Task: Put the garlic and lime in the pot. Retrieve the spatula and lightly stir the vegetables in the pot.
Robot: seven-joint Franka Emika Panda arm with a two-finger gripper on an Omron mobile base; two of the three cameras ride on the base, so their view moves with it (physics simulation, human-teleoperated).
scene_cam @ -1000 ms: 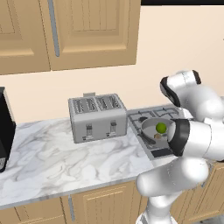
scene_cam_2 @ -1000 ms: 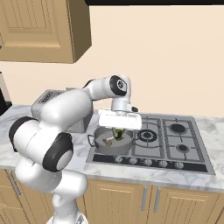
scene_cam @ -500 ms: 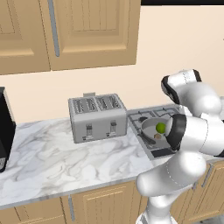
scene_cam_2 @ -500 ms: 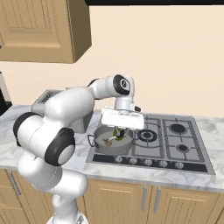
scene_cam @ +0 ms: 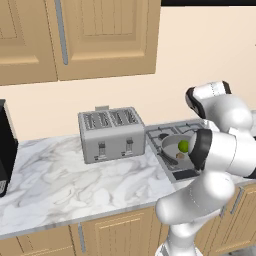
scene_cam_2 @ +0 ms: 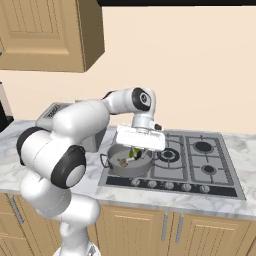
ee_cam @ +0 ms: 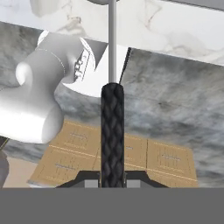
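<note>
hand [scene_cam_2: 136, 150] clamped tight on spatula [ee_cam: 112, 131] handle, over pot [scene_cam_2: 129, 161]. lime [scene_cam: 183, 146], garlic [scene_cam_2: 123, 162] already in. you want small slow sweeps, head low, don't flick veg out.

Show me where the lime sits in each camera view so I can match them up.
Left base view: the lime is right of centre, in the pot, just left of the arm's elbow.
Right base view: the lime is at centre, under the white hand, in the pot.
Hand view: the spatula handle runs up the middle.
Shared landmark: the pot.
</note>
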